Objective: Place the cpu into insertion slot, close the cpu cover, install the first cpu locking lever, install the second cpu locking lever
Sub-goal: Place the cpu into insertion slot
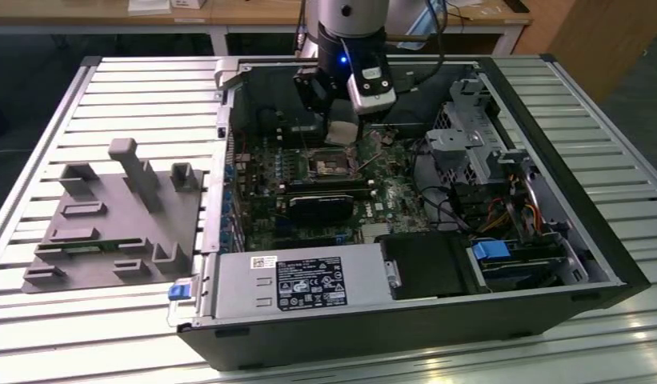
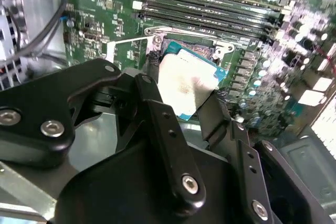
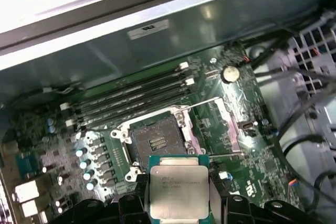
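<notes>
- slot (image 3: 157, 142): empty, contacts bare; a skewed drop would likely damage them.
- hand (image 3: 177, 199) pinches cpu (image 3: 177, 184) by two edges, above the board near slot, unseated; slip or tilt risks misseating.
- cover (image 3: 229, 129): open beside slot; may snag the descent.

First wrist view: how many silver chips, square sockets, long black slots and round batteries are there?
silver chip: 1
square socket: 1
long black slots: 4
round battery: 1
Total: 7
</notes>
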`<state>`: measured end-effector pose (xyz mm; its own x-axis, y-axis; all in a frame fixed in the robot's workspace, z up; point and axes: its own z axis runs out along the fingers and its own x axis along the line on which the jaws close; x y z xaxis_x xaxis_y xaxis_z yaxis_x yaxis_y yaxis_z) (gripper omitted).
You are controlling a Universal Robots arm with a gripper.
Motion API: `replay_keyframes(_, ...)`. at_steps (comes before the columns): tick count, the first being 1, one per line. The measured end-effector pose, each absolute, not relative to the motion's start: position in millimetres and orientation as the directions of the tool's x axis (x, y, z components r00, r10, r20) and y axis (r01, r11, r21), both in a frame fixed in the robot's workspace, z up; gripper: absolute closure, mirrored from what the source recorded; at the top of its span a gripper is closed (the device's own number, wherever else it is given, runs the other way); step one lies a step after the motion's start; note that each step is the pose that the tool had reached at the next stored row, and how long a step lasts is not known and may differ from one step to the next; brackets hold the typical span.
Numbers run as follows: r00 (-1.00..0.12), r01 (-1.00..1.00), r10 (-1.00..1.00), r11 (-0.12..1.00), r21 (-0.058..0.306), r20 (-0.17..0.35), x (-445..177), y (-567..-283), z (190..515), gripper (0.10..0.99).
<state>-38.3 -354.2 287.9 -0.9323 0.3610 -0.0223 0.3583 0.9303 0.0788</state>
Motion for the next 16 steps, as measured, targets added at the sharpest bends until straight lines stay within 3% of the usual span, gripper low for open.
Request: replay_keyframes(16,-0.790,0.610,0.613,0.789,0.079,-0.022,-38.3,-354.2,286.6,0.549)
